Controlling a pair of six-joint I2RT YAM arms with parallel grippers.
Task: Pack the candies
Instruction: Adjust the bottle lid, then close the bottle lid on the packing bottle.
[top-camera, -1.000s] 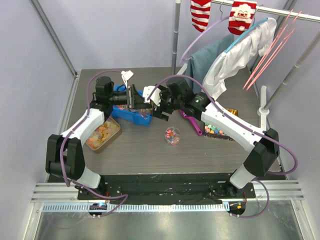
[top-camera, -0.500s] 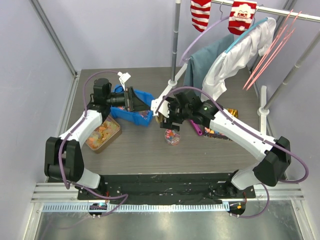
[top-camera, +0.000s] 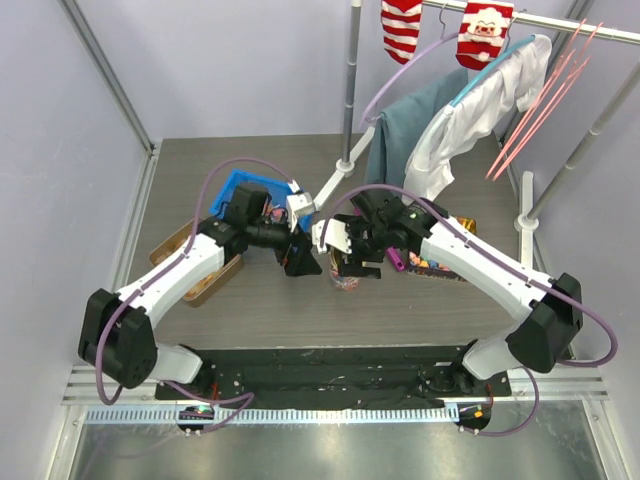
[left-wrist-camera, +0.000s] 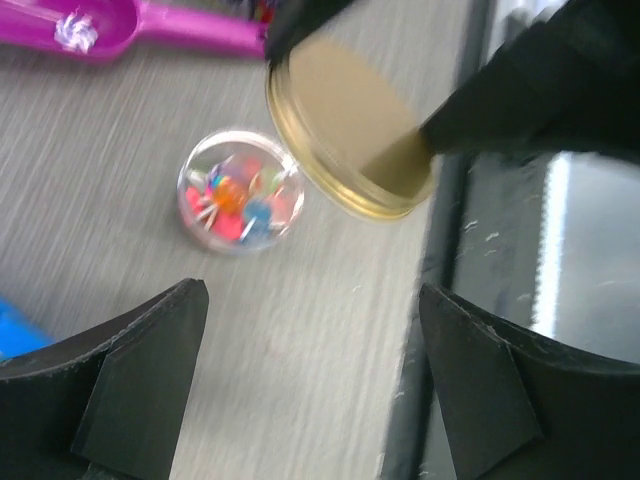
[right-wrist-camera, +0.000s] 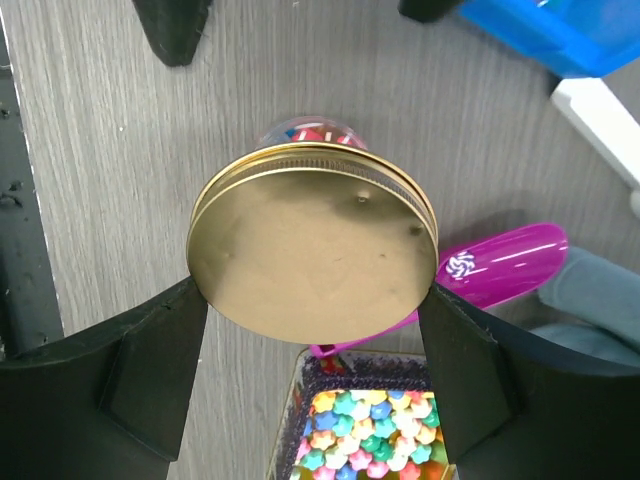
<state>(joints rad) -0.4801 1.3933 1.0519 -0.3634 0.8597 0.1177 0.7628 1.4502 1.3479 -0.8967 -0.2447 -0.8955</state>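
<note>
From the top camera you see the left arm's fingers (top-camera: 301, 262) high over the grey wood-grain desk (top-camera: 290, 312), just left of a small clear round jar (top-camera: 340, 287) that holds the red, pink and blue wrapped candies (top-camera: 346, 282). The right arm's fingers (top-camera: 352, 262) hang right over that jar, covering most of it. A blue plastic bin (top-camera: 236, 188) sits behind the left arm, and a magenta plastic scoop (top-camera: 397, 260) lies just right of the jar. In the left wrist view your left fingers (left-wrist-camera: 135, 385) stand wide apart with nothing between them, only bare desk below. The jar (left-wrist-camera: 192, 160) stands upright beyond them with the candies (left-wrist-camera: 238, 195) inside, and a round gold metal lid (left-wrist-camera: 345, 125) hangs tilted at its right edge, overlapping the rim. You cannot tell here whether lid and jar touch. The scoop (left-wrist-camera: 110, 22) lies at the top of this view with one white-striped sweet in its bowl. In the right wrist view your right fingers (right-wrist-camera: 160, 365) are closed on the lid (right-wrist-camera: 312, 245), one pad against each side of its rim, held flat. The jar (right-wrist-camera: 305, 128) peeks out past the lid's far edge. The scoop (right-wrist-camera: 505, 260) lies to the right, and pastel star-shaped sweets (right-wrist-camera: 372, 440) fill a dark-rimmed tray (right-wrist-camera: 338, 372) at the bottom.
</note>
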